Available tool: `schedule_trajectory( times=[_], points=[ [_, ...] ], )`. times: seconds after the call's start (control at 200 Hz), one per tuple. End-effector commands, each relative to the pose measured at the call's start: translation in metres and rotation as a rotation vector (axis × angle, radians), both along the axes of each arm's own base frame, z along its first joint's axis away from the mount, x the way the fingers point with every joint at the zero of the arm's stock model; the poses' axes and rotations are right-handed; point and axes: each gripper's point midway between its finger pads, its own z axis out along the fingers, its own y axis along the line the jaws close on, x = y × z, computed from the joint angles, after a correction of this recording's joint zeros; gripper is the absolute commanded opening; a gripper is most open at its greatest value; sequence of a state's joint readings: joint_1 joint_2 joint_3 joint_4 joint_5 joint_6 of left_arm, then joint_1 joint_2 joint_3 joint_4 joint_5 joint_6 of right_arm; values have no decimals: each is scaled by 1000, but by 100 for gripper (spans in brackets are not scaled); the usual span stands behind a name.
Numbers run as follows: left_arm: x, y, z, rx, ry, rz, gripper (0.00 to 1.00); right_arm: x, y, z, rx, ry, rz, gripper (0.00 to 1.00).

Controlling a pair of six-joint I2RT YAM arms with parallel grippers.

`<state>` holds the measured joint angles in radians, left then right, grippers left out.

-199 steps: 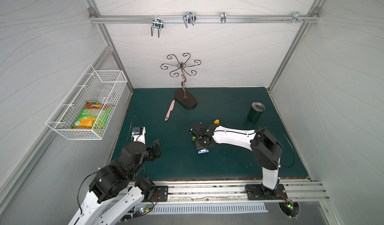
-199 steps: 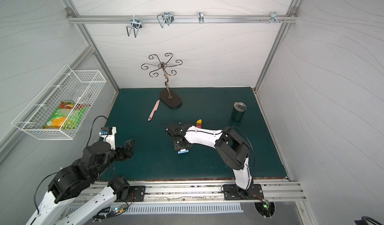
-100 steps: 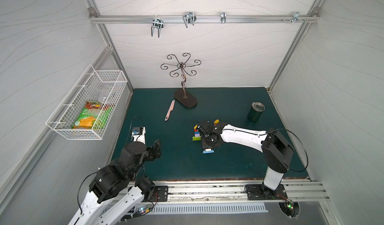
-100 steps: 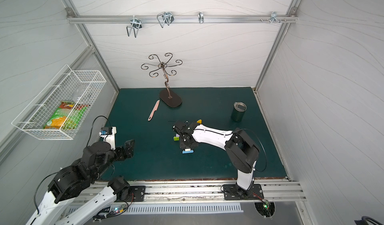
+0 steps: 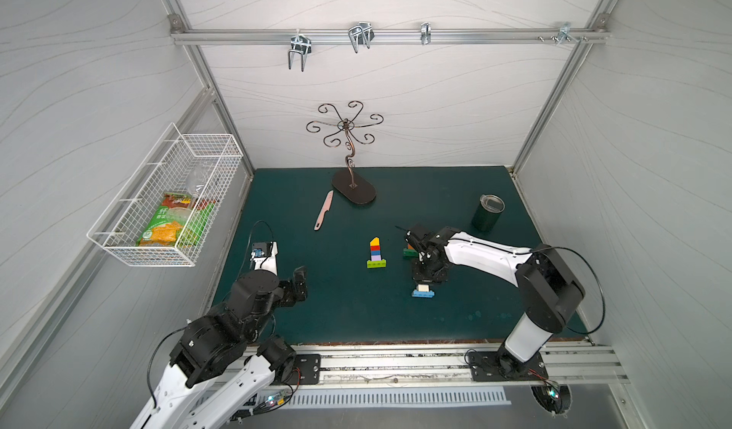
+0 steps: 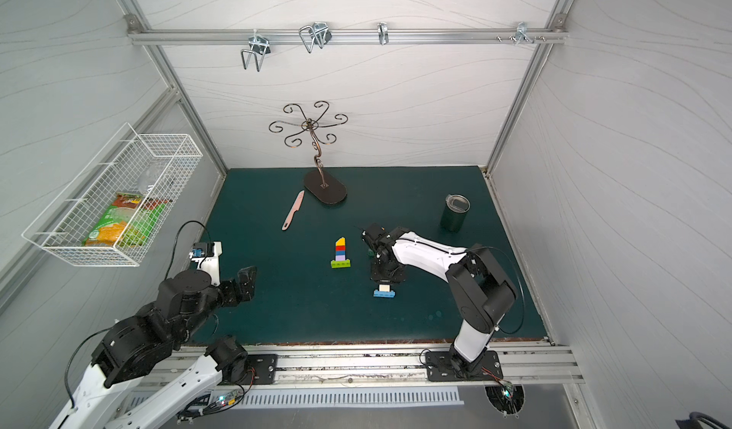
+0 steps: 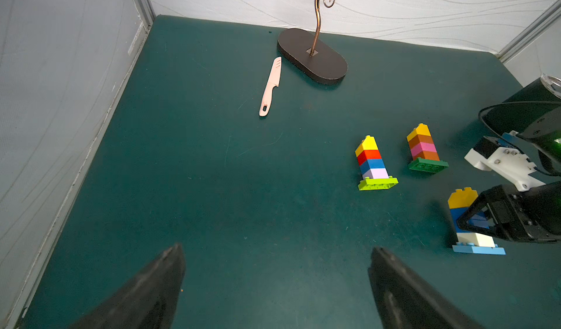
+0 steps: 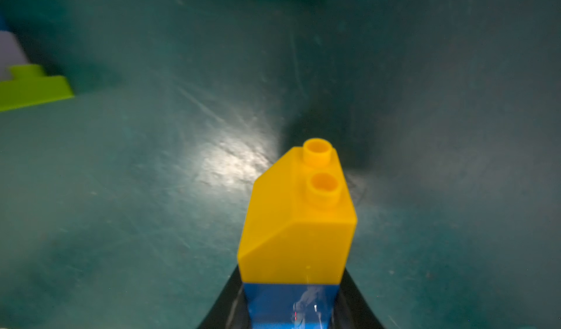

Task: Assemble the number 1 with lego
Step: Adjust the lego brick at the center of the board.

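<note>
Green mat (image 5: pixel 356 320) | right arm (image 5: pixel 483 252) stretched low toward frame centre, right gripper (image 7: pixel 476 221) clamped on blue-yellow lego stack (image 7: pixel 461 198) | left gripper (image 5: pixel 300 282) lower left, fingers apart, empty

Not much to read out here. The one printed thing is the snack packet (image 5: pixel 174 225) in the wire basket (image 5: pixel 142 253) on the left wall. It's green and orange, with white characters near its top and a small round badge at one corner, seen in both top views, but the print is too small and no word or brand comes through. On the mat (image 5: pixel 336 308) the only numbers are built ones. The lime-based stack (image 7: pixel 375 163) in the middle reads as a 1: sloped yellow cap, straight column, long foot. The dark-green-based stack (image 7: pixel 425 151) just right of it has the same shape, and so does the light-blue-based stack (image 7: pixel 469 239), nearer and to the right
</note>
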<state>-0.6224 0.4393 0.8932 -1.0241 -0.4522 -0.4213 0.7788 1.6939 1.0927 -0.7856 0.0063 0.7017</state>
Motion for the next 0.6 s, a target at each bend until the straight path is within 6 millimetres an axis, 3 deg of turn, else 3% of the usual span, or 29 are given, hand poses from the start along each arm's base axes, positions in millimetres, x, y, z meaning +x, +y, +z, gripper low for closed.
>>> schedule_trajectory(
  times=[0.0, 0.23, 0.385, 0.45, 0.595],
  points=[
    [4, -4, 9, -23, -34, -7, 100, -5, -1, 1, 5, 39, 37, 32],
    [4, -4, 8, -21, -30, -9, 100, -8, 6, -16, 4, 95, 73, 33],
    [5, -5, 8, -22, -29, -9, 100, -8, 4, -20, -15, 112, 85, 40],
    [5, -4, 8, -21, -30, -9, 100, -7, 3, -19, -18, 110, 85, 48],
    [5, -5, 8, -20, -29, -10, 100, -2, -2, -1, -17, 61, 60, 78]
  ],
)
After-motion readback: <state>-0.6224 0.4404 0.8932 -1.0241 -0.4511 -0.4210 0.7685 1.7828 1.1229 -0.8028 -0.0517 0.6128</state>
